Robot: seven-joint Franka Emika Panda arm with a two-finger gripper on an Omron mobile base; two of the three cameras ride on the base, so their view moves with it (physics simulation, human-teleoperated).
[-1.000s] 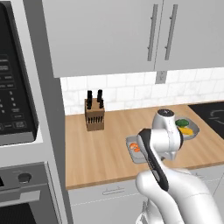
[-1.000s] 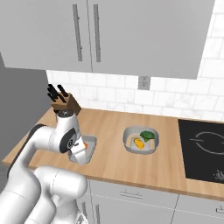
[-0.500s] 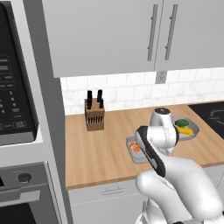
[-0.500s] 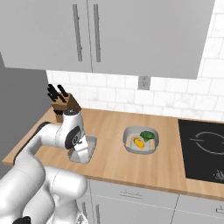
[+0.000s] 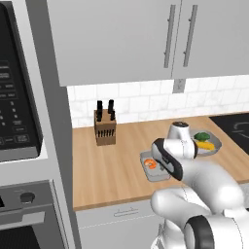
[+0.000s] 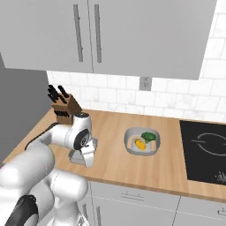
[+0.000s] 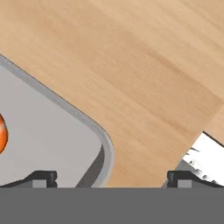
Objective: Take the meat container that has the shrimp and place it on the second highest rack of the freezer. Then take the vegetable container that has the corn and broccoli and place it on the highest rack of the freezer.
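The meat container (image 5: 158,174) is a shallow grey tray on the wooden counter, with the orange shrimp (image 5: 150,164) in it. In the hand view its rounded corner (image 7: 48,131) fills the lower left, and the shrimp (image 7: 2,133) peeks in at the left edge. My gripper (image 7: 113,178) hangs low over that corner, open, with the tray's rim between the fingertips (image 7: 41,177). From the right base view the gripper (image 6: 87,155) points down at the counter. The vegetable container (image 6: 142,141) with corn and broccoli sits to the right, untouched. The freezer is out of view.
A knife block (image 5: 105,129) stands at the back of the counter against the tiled wall. A black cooktop (image 6: 205,150) lies at the right end. The microwave and oven stack (image 5: 14,112) rises at the left. Wall cabinets (image 6: 88,35) hang overhead.
My hand has shifted slightly to the right over the tray and the elbow has swung round. The jaws stayed open; both containers have not moved.
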